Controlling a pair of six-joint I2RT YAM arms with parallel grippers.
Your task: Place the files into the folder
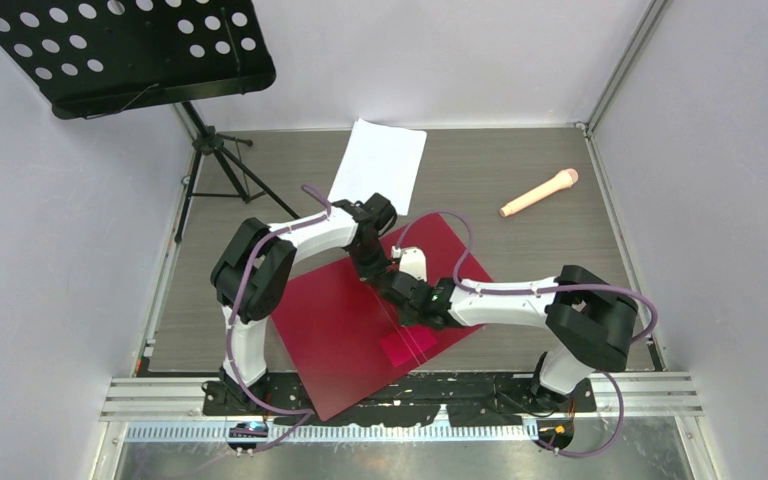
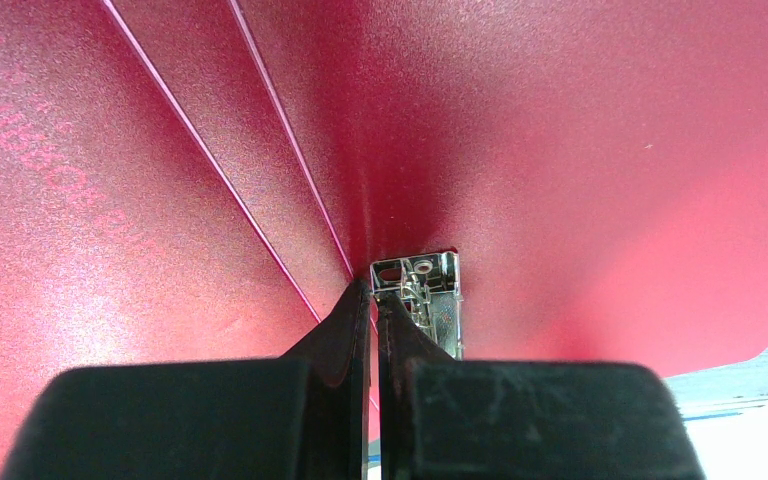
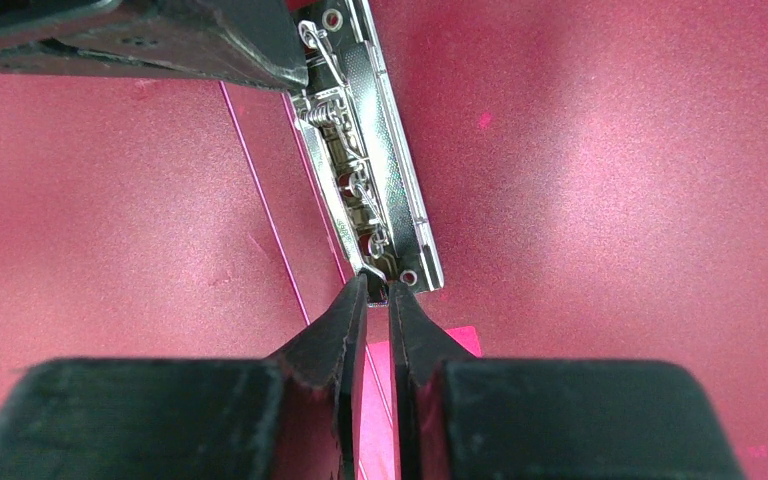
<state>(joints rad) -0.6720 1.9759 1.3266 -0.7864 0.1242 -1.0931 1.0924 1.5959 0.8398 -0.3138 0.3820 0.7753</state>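
Observation:
The folder (image 1: 335,320) lies open on the table, glossy dark red, with a pink patch (image 1: 407,343) inside. Its metal clip (image 3: 370,170) runs along the spine. My left gripper (image 2: 374,290) is shut, its tips against the clip's far end (image 2: 438,300). My right gripper (image 3: 378,285) meets the clip's near end, jaws almost together around the clip's edge there. Both grippers crowd the folder's middle in the top view, left (image 1: 385,262) and right (image 1: 400,290). The files (image 1: 378,165), white sheets, lie apart at the back of the table.
A beige microphone (image 1: 540,193) lies at the back right. A black perforated music stand (image 1: 130,50) on a tripod (image 1: 215,165) stands at the back left. The folder's near corner overhangs the metal rail (image 1: 410,395).

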